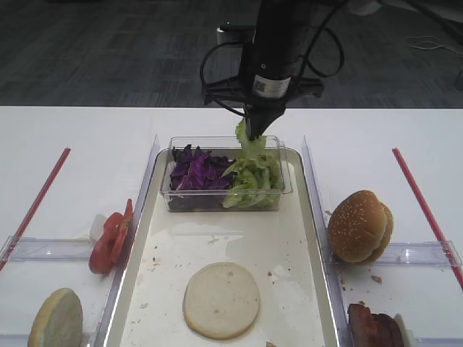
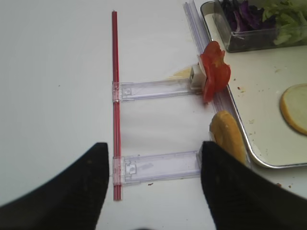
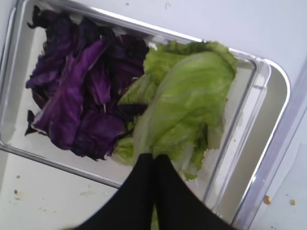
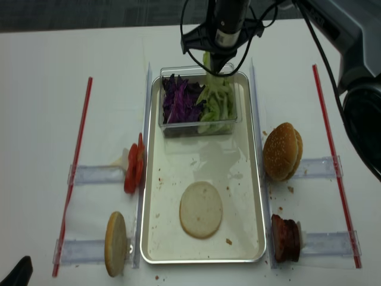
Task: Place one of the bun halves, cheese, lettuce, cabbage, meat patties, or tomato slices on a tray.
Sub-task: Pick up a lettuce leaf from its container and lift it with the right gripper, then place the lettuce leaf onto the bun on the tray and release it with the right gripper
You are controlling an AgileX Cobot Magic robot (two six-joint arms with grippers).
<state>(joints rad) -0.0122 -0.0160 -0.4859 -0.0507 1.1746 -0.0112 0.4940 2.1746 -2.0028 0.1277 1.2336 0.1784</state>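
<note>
My right gripper (image 1: 252, 134) is shut on a crinkled light-green lettuce leaf (image 3: 187, 96) and holds it just above the clear tub (image 1: 286, 184) at the far end of the cream tray (image 1: 289, 260). More lettuce (image 1: 249, 182) and purple cabbage (image 1: 194, 170) lie in the tub. A flat pale bun half (image 1: 221, 300) lies on the tray near its front. My left gripper (image 2: 154, 148) hangs open over the white table left of the tray, holding nothing. Tomato slices (image 2: 214, 72) and a bun half (image 2: 227, 136) stand on edge beside it.
Clear plastic holders (image 2: 158, 165) and a red strip (image 2: 115, 96) lie on the table to the left. Right of the tray stand a sesame bun (image 1: 359, 225), meat patties (image 1: 372, 327) and another red strip (image 1: 423, 202).
</note>
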